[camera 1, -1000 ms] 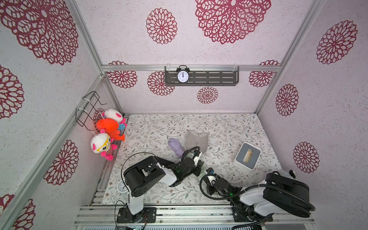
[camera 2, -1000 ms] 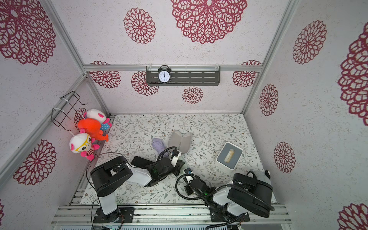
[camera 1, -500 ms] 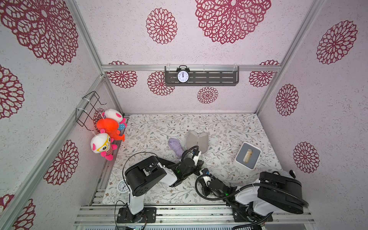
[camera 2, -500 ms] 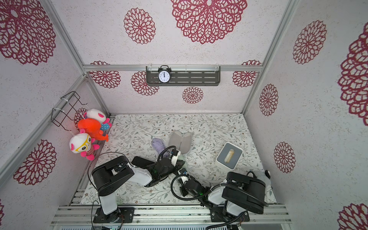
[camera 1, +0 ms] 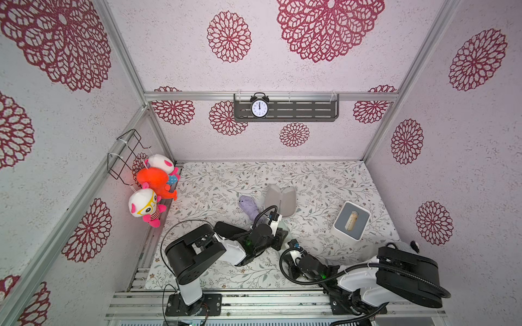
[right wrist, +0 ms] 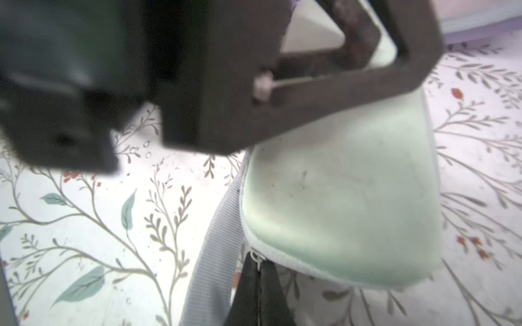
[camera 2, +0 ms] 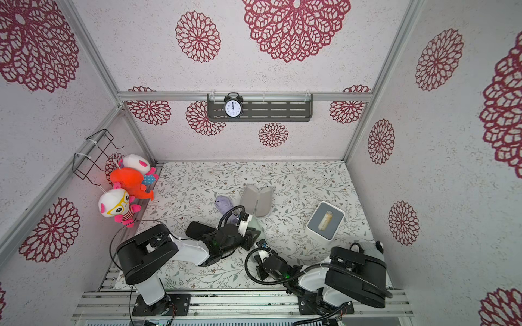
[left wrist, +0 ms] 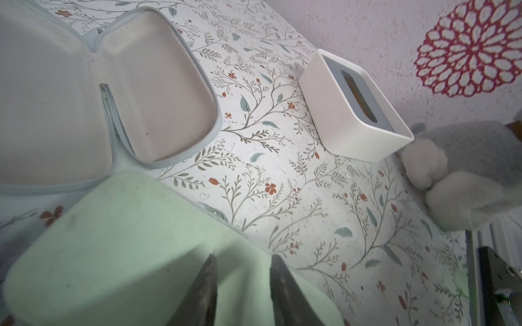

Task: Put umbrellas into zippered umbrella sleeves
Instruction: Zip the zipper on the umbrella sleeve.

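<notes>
Mint sleeve (left wrist: 127, 240) — smudged, grey-zippered.

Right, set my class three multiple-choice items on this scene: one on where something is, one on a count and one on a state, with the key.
1. Where is the lilac umbrella?
A) in the white box
B) on the mat, beside the grey-lined case
C) on the wall shelf

2. How many toys hang on the side wall?
A) one
B) three
C) five

3. The grey-lined case is:
A) zipped shut
B) standing on end
C) lying open

Key:
1 B, since both top views show the umbrella lying on the mat next to the case.
2 B, since one orange and two white toys hang by the wire basket.
3 C, since both halves lie spread with the pale lining facing up.
</notes>
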Robot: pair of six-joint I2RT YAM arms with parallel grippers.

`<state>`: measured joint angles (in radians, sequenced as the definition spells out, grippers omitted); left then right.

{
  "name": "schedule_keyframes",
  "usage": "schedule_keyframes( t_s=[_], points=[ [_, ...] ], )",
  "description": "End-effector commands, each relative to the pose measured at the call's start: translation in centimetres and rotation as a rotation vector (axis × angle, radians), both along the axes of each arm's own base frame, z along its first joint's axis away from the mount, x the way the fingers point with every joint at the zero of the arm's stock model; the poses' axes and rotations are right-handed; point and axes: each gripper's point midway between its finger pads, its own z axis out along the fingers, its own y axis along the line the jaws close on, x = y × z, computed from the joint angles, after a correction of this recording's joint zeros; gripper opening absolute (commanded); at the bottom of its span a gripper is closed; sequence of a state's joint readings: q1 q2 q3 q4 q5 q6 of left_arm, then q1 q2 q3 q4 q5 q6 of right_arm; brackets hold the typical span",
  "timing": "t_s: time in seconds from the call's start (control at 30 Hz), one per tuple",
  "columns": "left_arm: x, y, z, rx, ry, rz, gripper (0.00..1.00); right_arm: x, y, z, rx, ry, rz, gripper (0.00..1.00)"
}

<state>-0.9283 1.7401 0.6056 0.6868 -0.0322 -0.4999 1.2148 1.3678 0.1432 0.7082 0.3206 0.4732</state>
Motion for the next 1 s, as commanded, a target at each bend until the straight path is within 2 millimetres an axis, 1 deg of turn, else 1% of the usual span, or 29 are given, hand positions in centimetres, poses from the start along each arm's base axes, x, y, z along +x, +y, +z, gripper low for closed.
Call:
schedule_keyframes(
  t_s=[0.0,0.07,0.13,0.17,0.23,0.27,0.33,0.4,0.47,0.5,0.57,0.63,0.73,0.83,0.97],
  points=[
    [0.2,-0.1,1.6,0.050,-0.023,-0.015,0.44,-0.1,-2.8,-1.3,-0.085,0.015,-0.063,0.00],
    [1.1,0.1,1.3,0.090,-0.053,0.008,0.46,0.1,-3.5,-1.2,-0.111,0.000,-0.082,0.00],
    [1.3,-0.5,-0.4,0.132,-0.033,-0.016,0.44,0.2,-3.7,-1.0,-0.101,-0.007,-0.083,0.00],
    [1.3,-0.7,-1.6,0.148,-0.013,-0.022,0.42,0.2,-3.5,-0.8,-0.088,-0.003,-0.081,0.00],
    [1.2,-1.4,-3.7,0.148,0.022,-0.045,0.35,0.0,-3.0,-0.9,-0.086,0.007,-0.068,0.00],
    [0.9,-1.3,-4.9,0.160,0.053,-0.043,0.29,0.0,-2.9,-0.9,-0.086,0.012,-0.070,0.00],
    [0.6,-0.4,-6.5,0.181,0.090,-0.008,0.17,-0.2,-2.5,-0.9,-0.071,0.029,-0.073,0.00],
    [0.5,1.0,-7.9,0.203,0.125,0.060,0.10,-0.4,-2.1,-0.5,-0.048,0.039,-0.086,0.00],
    [0.1,1.8,-9.2,0.232,0.155,0.111,0.02,-0.7,-1.8,0.1,-0.028,0.033,-0.097,0.00],
    [-0.3,2.1,-10.6,0.259,0.183,0.120,0.00,-0.8,-1.6,0.4,-0.015,0.034,-0.104,0.00],
    [-1.0,2.0,-12.1,0.285,0.214,0.130,0.00,-0.9,-1.3,0.8,0.004,0.038,-0.128,0.00],
    [-1.5,2.1,-13.1,0.316,0.234,0.143,0.00,-1.0,-1.1,1.1,0.012,0.035,-0.151,0.00],
    [-2.0,2.3,-13.7,0.304,0.262,0.167,0.00,-0.6,-1.1,1.4,0.008,0.016,-0.200,0.00],
    [-2.3,2.1,-14.1,0.286,0.296,0.172,0.00,-0.5,-0.1,1.5,0.027,0.013,-0.193,0.00],
    [-2.8,2.0,-15.5,0.293,0.327,0.175,0.00,-0.6,1.3,2.0,0.092,0.017,-0.184,0.00]
  ],
)
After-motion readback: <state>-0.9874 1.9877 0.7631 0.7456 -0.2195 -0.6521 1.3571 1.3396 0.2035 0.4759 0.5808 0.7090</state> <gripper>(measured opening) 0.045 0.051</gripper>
